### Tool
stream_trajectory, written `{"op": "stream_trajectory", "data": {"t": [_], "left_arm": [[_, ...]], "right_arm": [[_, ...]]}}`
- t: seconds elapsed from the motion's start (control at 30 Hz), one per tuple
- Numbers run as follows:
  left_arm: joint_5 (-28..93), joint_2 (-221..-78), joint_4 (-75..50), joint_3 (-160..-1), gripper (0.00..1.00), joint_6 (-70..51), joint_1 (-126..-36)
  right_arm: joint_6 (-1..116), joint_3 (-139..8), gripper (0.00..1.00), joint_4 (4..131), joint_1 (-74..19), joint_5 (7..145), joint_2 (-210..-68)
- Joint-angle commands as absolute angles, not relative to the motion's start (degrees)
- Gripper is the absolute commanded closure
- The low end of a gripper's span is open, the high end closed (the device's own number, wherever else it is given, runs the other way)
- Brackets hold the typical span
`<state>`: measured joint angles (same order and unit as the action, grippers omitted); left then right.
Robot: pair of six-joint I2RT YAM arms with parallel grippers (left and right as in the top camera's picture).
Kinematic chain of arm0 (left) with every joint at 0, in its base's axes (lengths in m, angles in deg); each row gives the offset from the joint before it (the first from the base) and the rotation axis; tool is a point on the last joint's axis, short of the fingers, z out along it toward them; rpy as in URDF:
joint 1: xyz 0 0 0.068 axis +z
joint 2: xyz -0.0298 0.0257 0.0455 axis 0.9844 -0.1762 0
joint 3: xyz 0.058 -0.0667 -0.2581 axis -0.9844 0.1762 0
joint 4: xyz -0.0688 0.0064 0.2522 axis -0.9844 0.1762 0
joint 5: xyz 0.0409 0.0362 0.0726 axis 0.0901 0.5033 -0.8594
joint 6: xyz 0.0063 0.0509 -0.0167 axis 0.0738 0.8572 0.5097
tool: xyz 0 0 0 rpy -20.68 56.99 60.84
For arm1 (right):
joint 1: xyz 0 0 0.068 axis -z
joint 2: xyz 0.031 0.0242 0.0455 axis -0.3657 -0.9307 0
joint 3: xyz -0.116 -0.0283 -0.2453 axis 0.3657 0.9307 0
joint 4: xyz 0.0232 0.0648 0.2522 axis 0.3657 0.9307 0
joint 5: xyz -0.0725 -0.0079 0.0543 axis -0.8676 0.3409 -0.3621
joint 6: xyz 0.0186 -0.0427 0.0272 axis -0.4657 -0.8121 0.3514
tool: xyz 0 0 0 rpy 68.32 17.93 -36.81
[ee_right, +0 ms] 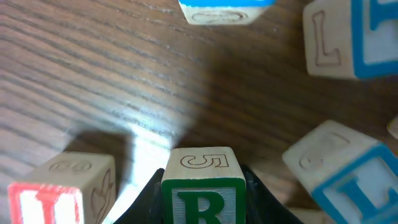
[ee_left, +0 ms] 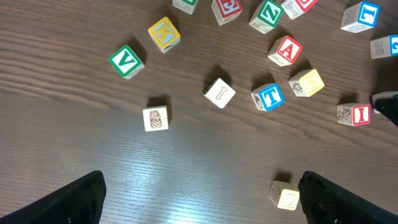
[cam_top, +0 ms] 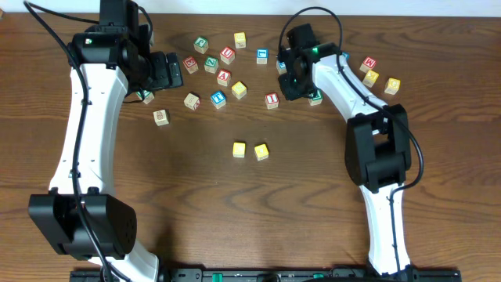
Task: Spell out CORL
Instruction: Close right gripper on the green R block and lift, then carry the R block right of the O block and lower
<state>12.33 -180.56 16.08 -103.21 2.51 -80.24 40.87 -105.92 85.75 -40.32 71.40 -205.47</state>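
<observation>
My right gripper [ee_right: 204, 208] is shut on a green R block [ee_right: 204, 186] with a 5 on a side face. In the overhead view the right gripper [cam_top: 294, 78] is at the right end of the block scatter and hides that block. Two yellow blocks [cam_top: 239, 149] [cam_top: 261, 151] sit side by side at mid-table. Blue L blocks [ee_right: 336, 37] [ee_right: 348, 180] lie close to the R block on its right. My left gripper [ee_left: 202, 205] is open and empty, high over the table, with a yellow block [ee_left: 286, 196] just inside its right finger. In the overhead view the left gripper [cam_top: 166, 70] is at the back left.
Several loose letter blocks are spread across the back of the table: green V [ee_left: 126, 61], yellow K [ee_left: 164, 33], pineapple block [ee_left: 155, 119], blue T [ee_left: 267, 97], red A [ee_left: 285, 50]. Three more blocks [cam_top: 380, 76] lie at the far right. A red block [ee_right: 56, 193] sits left of the R block.
</observation>
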Motion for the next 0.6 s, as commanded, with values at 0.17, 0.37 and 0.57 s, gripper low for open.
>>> {"op": "stream_trajectory", "data": {"t": [0.17,0.37,0.57], "left_arm": [[12.86,-180.89,17.43,-103.17,0.02,2.00,-80.04],[12.86,-180.89,17.45,-103.17,0.02,2.00,-80.04],[12.86,-180.89,17.41,-103.17,0.02,2.00,-80.02]], "right_arm": [[46.69,-105.90,0.78,93.37,-40.30,72.93,-189.97],[50.10,-105.90,0.79,102.29,-41.07,75.97,-184.42],[50.77,-105.01,0.80,108.89,-44.10,75.95,-185.93]]}}
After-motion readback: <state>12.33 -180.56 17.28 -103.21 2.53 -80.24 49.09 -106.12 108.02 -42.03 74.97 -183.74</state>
